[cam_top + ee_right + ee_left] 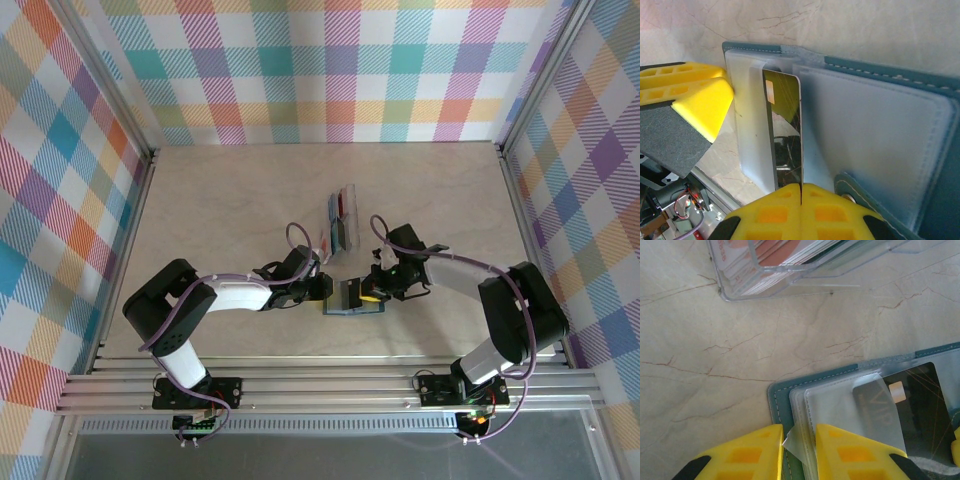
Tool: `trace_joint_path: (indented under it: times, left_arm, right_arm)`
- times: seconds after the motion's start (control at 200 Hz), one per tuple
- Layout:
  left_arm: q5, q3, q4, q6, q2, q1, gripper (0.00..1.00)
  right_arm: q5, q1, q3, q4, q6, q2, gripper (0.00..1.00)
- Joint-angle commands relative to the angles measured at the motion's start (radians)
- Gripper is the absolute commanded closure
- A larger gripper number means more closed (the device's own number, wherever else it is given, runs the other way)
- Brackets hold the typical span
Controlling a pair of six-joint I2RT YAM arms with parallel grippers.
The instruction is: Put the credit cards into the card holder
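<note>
Robot test cell, plaid walls (330, 70), aluminium frame (330, 385)

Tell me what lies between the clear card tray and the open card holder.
Bare marbled table only. In the left wrist view, nothing sits between the clear tray and the card holder.

A pale marbled bench (230, 200) with thin reddish veins; a clear plastic tray (790, 287) lies on it; plaid walls (330, 70) surround

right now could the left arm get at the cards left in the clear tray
Probably not yet: the left jaws are pinching a clear sleeve of the card holder. The tray lies unobstructed just beyond.
</note>
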State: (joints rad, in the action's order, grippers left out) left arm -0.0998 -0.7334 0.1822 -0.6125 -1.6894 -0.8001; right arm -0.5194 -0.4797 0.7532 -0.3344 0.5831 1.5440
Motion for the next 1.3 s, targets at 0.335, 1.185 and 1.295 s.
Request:
trace_joint_path:
  times: [0.335, 1.185, 1.295]
  left_arm:
    - [-0.019, 0.04, -0.104, -0.001, -0.037, -0.045, 0.76]
    - [0.011, 0.044, -0.121, -0.004, -0.023, -0.051, 0.76]
    - [0.011, 0.039, -0.124, -0.003, -0.028, -0.052, 0.76]
  right_arm:
    - [-0.01, -0.037, 0.006, 0.038, 0.054, 0.034, 1.0]
    - [0.116, -0.111, 0.092, -0.072, 0.01, -0.009, 0.57]
    - [0.133, -0.111, 0.102, -0.126, -0.014, -0.049, 0.52]
